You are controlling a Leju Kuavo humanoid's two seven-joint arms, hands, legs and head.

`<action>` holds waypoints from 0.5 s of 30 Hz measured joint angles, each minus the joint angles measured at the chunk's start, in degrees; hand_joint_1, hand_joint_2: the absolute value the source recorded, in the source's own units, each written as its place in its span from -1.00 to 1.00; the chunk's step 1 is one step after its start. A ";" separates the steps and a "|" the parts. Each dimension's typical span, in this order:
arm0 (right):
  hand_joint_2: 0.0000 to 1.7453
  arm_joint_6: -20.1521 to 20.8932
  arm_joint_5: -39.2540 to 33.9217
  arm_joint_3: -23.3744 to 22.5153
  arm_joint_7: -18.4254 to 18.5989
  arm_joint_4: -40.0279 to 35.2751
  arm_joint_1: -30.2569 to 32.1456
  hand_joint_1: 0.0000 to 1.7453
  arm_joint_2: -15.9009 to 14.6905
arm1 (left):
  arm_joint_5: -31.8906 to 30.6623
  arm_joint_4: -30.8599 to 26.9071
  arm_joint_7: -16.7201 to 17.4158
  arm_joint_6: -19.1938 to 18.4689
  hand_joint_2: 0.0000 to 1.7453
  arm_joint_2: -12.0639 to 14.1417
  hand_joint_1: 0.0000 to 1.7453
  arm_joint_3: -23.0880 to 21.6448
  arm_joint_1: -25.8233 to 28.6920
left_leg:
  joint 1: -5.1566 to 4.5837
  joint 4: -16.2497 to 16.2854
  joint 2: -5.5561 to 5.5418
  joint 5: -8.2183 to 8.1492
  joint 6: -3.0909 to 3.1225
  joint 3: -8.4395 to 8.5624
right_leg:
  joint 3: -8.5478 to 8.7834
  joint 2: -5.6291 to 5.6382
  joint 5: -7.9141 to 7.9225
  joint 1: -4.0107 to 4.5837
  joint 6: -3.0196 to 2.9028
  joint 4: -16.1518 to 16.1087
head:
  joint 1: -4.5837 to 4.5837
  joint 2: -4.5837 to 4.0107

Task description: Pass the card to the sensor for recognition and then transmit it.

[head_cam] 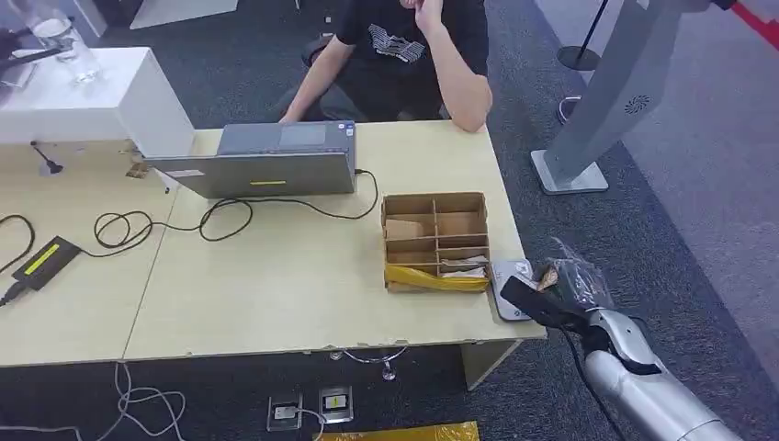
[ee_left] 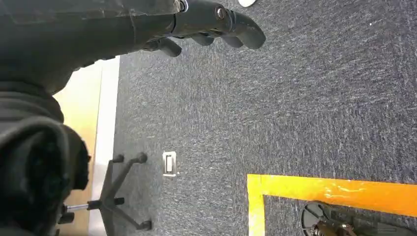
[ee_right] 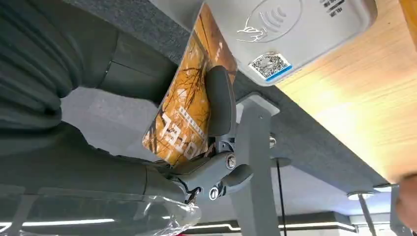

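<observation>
While pinching an orange printed card [ee_right: 189, 98] with partly readable white lettering, the right hand [ee_right: 216, 147] is holding it beside the grey contactless-symbol sensor pad [ee_right: 295, 34] with its QR sticker [ee_right: 269, 66], near a compartmented cardboard box [head_cam: 434, 241]; the left hand [ee_left: 211, 24] is hanging empty, fingers open.

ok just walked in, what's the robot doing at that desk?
The right robot hand holds an orange printed card and has it at the grey card reader on the near right corner of the wooden desk; in the right wrist view the card's edge is right beside the reader, though contact can't be confirmed. The left robot hand hangs over the carpet, fingers open, holding nothing. A person sits behind the desk by the laptop. The handover hasn't happened yet.
</observation>
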 joint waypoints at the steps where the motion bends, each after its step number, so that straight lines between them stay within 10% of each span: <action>1: 1.00 -0.48 -0.46 0.00 -0.35 0.44 0.00 1.00 0.13 | 0.00 0.00 0.00 0.00 -1.00 0.00 -1.00 0.00 0.00 | 0.00 0.00 0.00 0.00 0.00 0.01 | 0.00 0.00 0.00 0.00 0.00 0.00 | 0.00 0.00; 15: 1.00 -3.17 -13.54 -0.50 -5.37 3.87 -0.82 1.00 1.99 | 1.20 0.00 -0.37 0.42 -1.00 -0.02 -1.00 0.00 0.00 | 0.00 0.00 0.02 0.00 0.00 0.09 | 0.10 0.00 0.04 0.00 0.00 0.00 | 0.00 0.00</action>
